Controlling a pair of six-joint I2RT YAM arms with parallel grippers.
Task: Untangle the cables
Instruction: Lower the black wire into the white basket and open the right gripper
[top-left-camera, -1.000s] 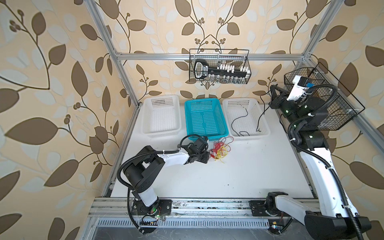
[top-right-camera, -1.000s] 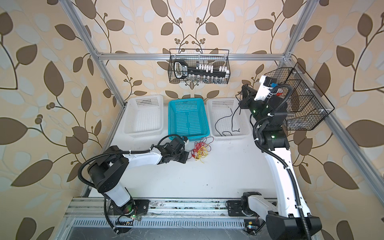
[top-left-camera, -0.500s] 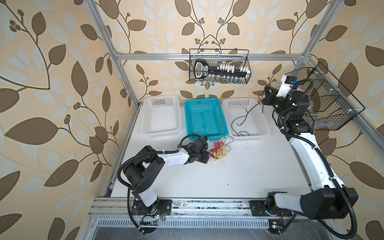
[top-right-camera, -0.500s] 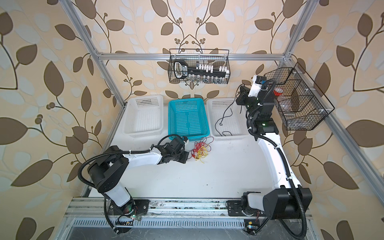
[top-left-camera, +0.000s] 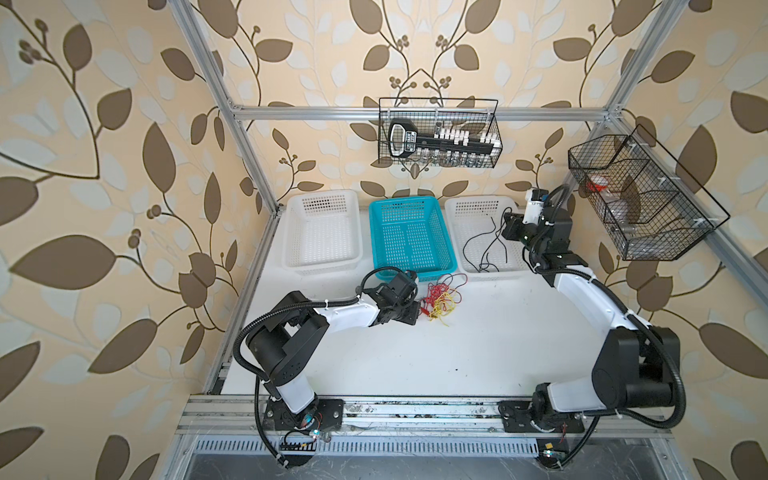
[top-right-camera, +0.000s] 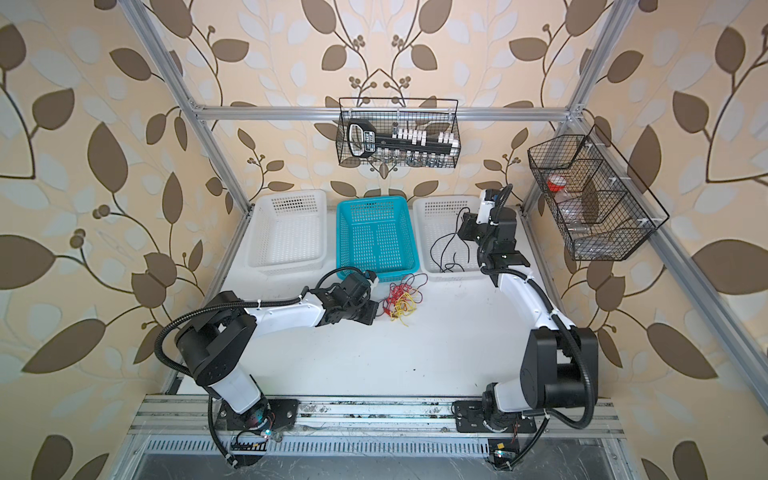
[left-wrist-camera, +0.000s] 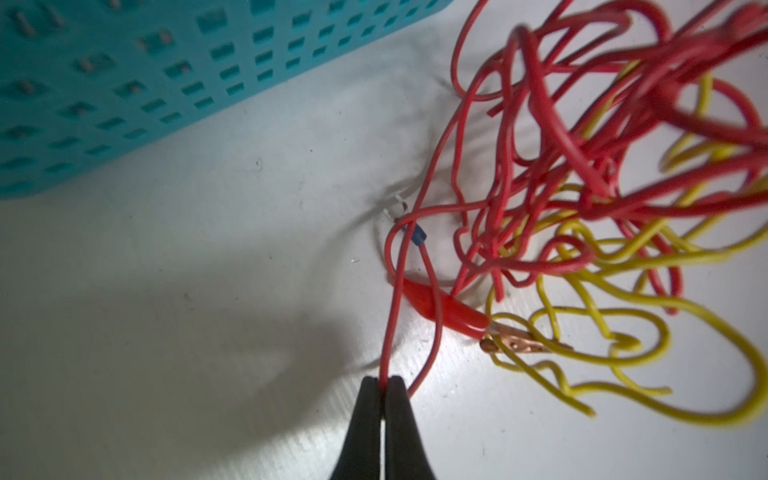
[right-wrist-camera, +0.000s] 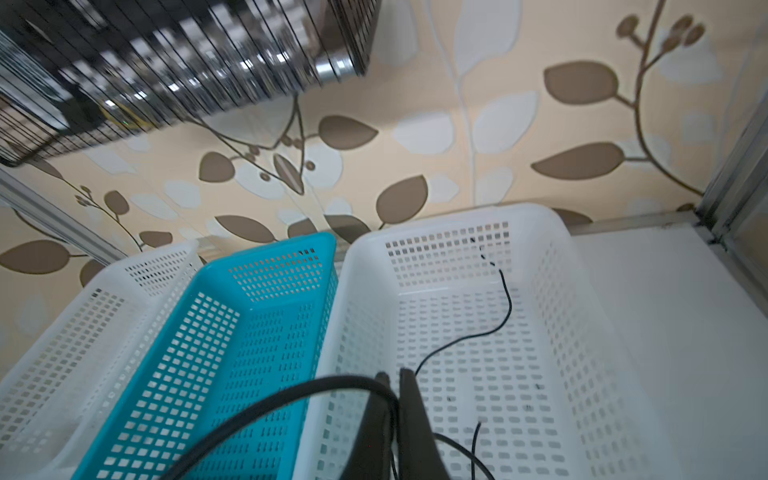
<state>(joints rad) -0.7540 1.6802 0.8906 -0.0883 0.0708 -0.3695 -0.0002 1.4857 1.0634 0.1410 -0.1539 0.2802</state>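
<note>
A tangle of red and yellow cables (top-left-camera: 438, 301) (top-right-camera: 401, 301) lies on the white table in front of the teal basket. My left gripper (top-left-camera: 419, 312) (top-right-camera: 380, 311) (left-wrist-camera: 384, 380) sits at the tangle's left edge, shut on a red cable (left-wrist-camera: 390, 324). A red-sleeved alligator clip (left-wrist-camera: 444, 309) lies just beyond its tips. My right gripper (top-left-camera: 505, 226) (top-right-camera: 461, 226) (right-wrist-camera: 392, 376) hangs over the right white basket (top-left-camera: 478, 200) (right-wrist-camera: 457, 220), shut on a black cable (top-left-camera: 484, 245) (top-right-camera: 446, 249) (right-wrist-camera: 505, 307) that trails down into that basket.
A teal basket (top-left-camera: 403, 200) (left-wrist-camera: 104, 104) stands at the back middle, with a second white basket (top-left-camera: 322, 195) to its left. A wire basket (top-left-camera: 438, 133) hangs on the back wall. Another wire basket (top-left-camera: 636, 195) hangs on the right frame, close to my right arm.
My right arm has folded down from beside the right wire basket, bringing its gripper lower over the right white basket with the black cable. The left arm has not moved.
</note>
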